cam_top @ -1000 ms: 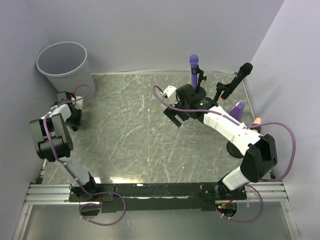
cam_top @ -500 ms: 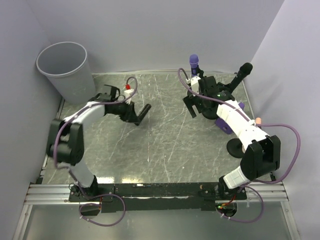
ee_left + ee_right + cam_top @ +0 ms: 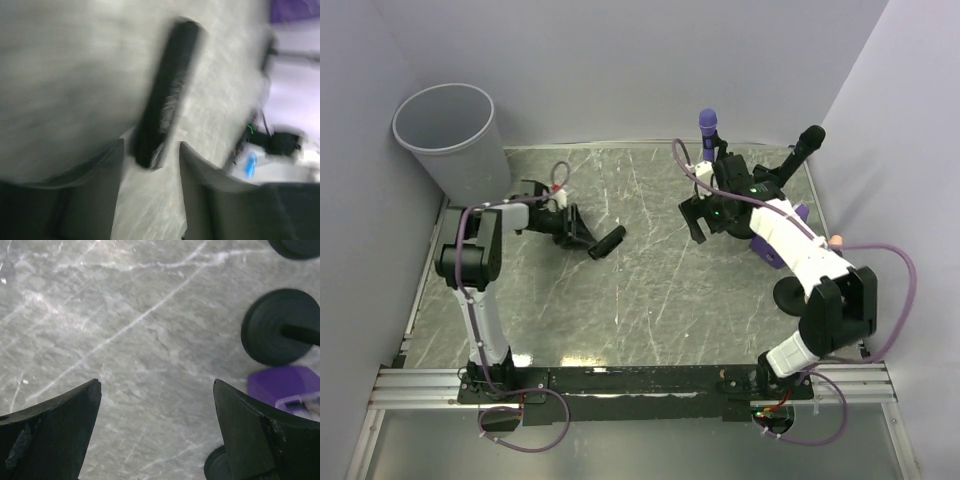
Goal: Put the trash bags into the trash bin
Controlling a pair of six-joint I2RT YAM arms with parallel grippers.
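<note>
Overhead view, left to right. At the far left corner stands the trash bin (image 3: 445, 135), upright, mouth open to the camera; nothing shows inside it. My left arm reaches out from beside the bin, low across the marble table (image 3: 650, 300). My left gripper (image 3: 582, 232) points toward the table's middle, well apart from the bin. Just beyond its tips lies the black roll of trash bags (image 3: 608, 241), resting on the table. In the left wrist view (badly blurred) the near end of the roll (image 3: 162, 105) sits between my left fingers (image 3: 95, 185). They are spread wider than the roll, with a strip of table showing on either side.

Right of centre, my right gripper (image 3: 697, 228) hangs over bare marble. The right wrist view shows its fingers (image 3: 55, 430) held wide apart with nothing between them. Beside it are a round black stand base (image 3: 277, 332) and a purple block (image 3: 282, 385). Behind it stand a purple microphone (image 3: 707, 125) and, further right, a black microphone (image 3: 808, 140).
</note>
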